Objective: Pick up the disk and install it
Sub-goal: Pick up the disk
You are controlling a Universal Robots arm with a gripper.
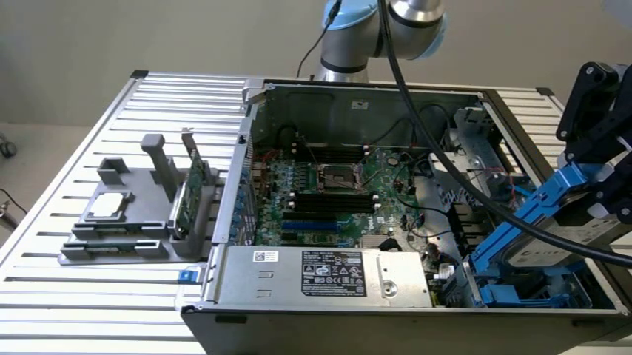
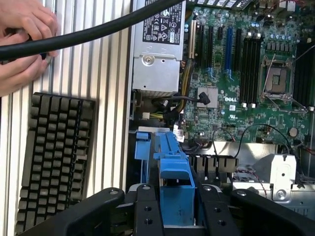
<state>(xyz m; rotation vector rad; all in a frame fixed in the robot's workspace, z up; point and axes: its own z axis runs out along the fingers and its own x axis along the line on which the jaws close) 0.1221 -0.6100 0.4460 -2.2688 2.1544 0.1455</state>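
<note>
The disk (image 1: 538, 248), clenched in your gripper (image 2: 176, 199), hangs tilted above the computer case (image 1: 375, 103). A skewed entry may jam its rails.

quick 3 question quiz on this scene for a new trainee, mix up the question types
1. True or false: the black gripper holds the silver-grey metal disk in bright blue plastic rails tilted above the open metal computer case.
2. The small square silver chip sits: A) on the grey plastic fixture beside the case; B) inside the case; C) on a keyboard.
3. What do the person's hands hold?
Key: 1. true; 2. A; 3. a small dark object.
</note>
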